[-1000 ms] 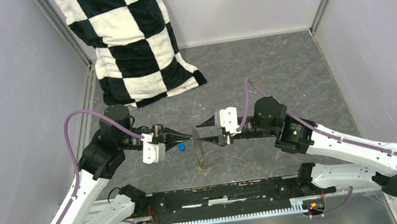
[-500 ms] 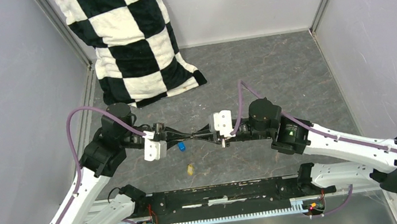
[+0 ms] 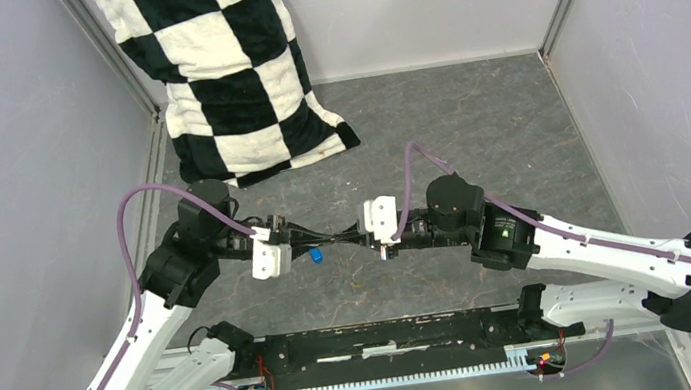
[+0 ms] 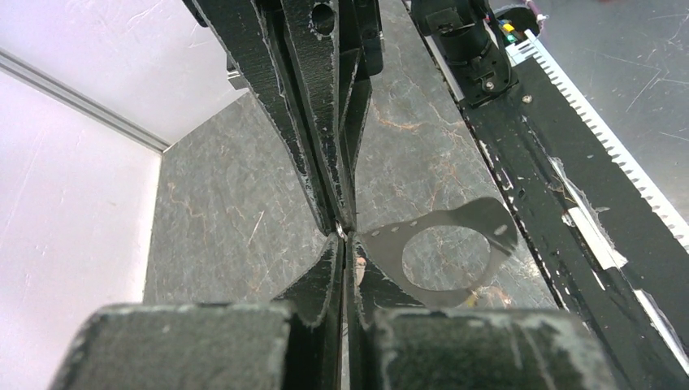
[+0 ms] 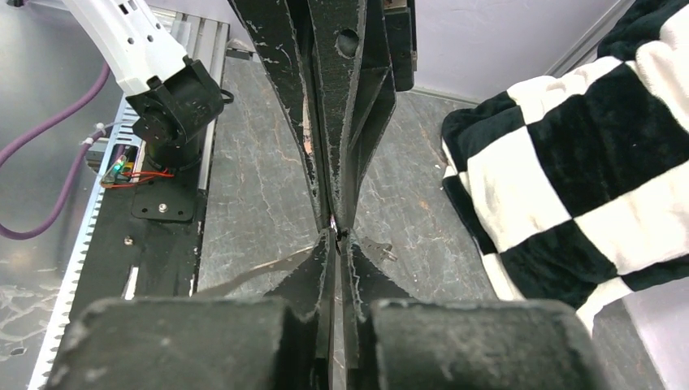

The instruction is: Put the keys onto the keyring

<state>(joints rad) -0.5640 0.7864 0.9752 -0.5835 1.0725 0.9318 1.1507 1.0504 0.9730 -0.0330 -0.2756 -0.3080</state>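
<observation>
Since a second ago my right end effector [image 5: 335, 236] slid in and narrowed to a sliver, meeting my left end effector [image 4: 345, 236], which is pinched shut on the keyring [image 4: 386, 252]. Likely a regrip. Next, steady the ring, then fetch the blue key [image 3: 315, 255] lying loose beside.

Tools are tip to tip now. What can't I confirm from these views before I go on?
- Yellow-headed key: shows only as a small yellow spot below the tools; where it lies cannot be told.
- What left tool and right tool pinch: both wrist views, the tools themselves cover the contact point.
- Keyring: unseen in top view; too thin or under the tools.
- Blue key: top view, too small to tell whether threaded.
</observation>
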